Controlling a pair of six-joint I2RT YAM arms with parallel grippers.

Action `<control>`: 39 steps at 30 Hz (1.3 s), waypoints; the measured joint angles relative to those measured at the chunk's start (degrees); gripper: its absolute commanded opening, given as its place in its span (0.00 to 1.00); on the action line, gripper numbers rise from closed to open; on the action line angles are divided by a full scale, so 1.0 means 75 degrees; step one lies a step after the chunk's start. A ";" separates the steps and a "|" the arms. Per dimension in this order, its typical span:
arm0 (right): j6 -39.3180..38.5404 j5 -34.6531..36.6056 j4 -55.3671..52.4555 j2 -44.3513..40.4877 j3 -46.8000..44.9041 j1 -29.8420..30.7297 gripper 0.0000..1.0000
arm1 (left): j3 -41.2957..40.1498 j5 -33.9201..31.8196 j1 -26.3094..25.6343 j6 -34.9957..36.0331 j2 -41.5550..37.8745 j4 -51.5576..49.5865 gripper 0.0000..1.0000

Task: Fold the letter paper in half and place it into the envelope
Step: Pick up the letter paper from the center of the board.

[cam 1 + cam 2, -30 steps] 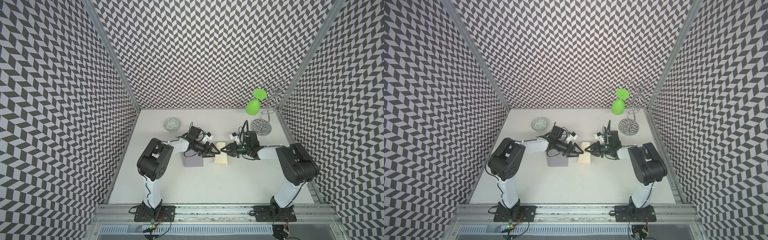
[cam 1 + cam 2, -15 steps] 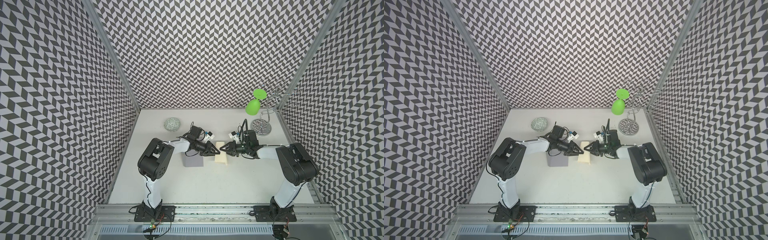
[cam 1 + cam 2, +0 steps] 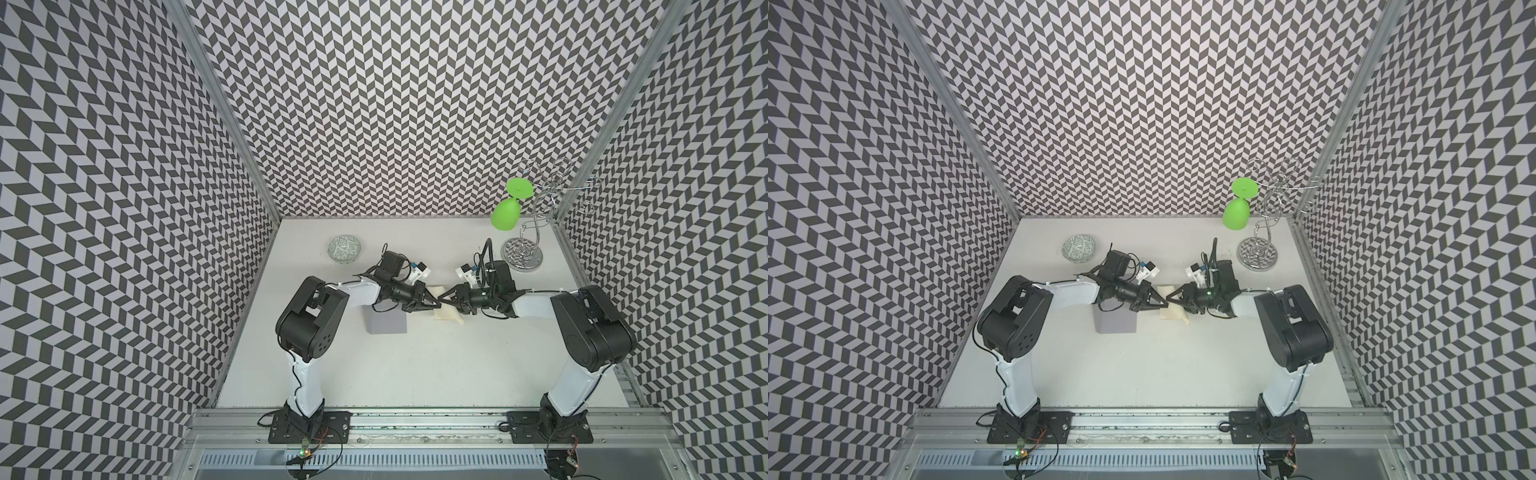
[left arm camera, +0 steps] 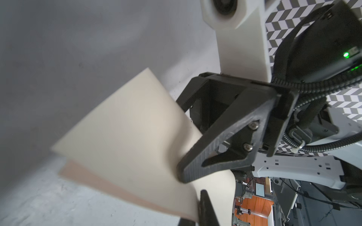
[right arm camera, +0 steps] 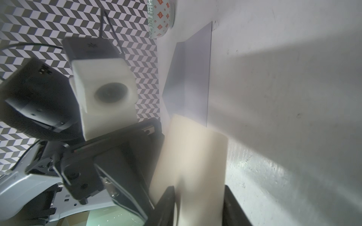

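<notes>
Left wrist view shows the thin peach-beige letter paper (image 4: 127,127) doubled over, cream back outward with a peach layer peeking out beneath, so the fold looks done. The sheet hangs above the pale surface (image 3: 415,374) between the two arms and bows where it is gripped.

The left tool (image 3: 436,306) is pinched together on the sheet's edge that faces the flat grey-lavender paper envelope (image 3: 386,328). The right tool (image 5: 198,189) straddles the opposite edge with its fingers apart. The paper runs between them, and one finger rests against the cream face in the left wrist view.

I judge this to be a handover. The sheet is held in the air so that both layers can be clamped at once, which flat paper on a surface does not allow. The left arm takes it because the envelope lies on its side, partly under that arm.

The envelope lies just beside the sheet, not touching it. In the right wrist view a flap shape shows along one side, but I cannot tell how far it stands open. With a single pinch at one edge, the free half may droop or spring apart, so insertion calls for leading with the creased edge.
</notes>
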 measured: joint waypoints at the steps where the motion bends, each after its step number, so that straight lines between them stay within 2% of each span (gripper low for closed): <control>1: -0.0032 0.0015 -0.0023 0.0000 0.0006 0.0000 0.53 | -0.0009 -0.0012 0.0003 0.0032 0.0000 -0.0038 0.00; 4: -0.0140 0.0085 -0.0236 -0.0009 0.0067 0.0012 0.62 | -0.0020 -0.0026 0.0052 0.0166 -0.0017 -0.0131 0.00; 6: -0.0259 0.0146 -0.0437 -0.0012 0.0169 0.0015 0.78 | -0.0061 -0.0029 0.0122 0.0274 -0.0082 -0.0189 0.00; 10: -0.0551 0.0277 -0.0857 -0.0058 0.0402 0.0012 0.83 | -0.0149 -0.0041 0.0382 0.0493 -0.0353 -0.0391 0.00; 16: -0.0854 0.0178 -0.1084 -0.0146 0.0385 -0.0262 0.83 | -0.0254 -0.0003 0.0769 0.0699 -0.0842 -0.0463 0.00; 21: -0.0997 -0.0131 -0.0997 -0.0154 0.0201 -0.0443 0.82 | -0.0350 0.0064 0.0799 0.0755 -0.0927 -0.0455 0.00; 31: -0.0845 -0.0965 -0.0286 -0.0163 0.0058 -0.0367 0.78 | -0.0624 0.0140 0.0799 0.0714 -0.0927 -0.0385 0.00; 39: -0.0828 -0.1072 -0.0184 -0.0163 -0.0058 -0.0131 0.77 | -0.0629 0.0493 0.0799 0.0487 -0.0927 -0.0064 0.00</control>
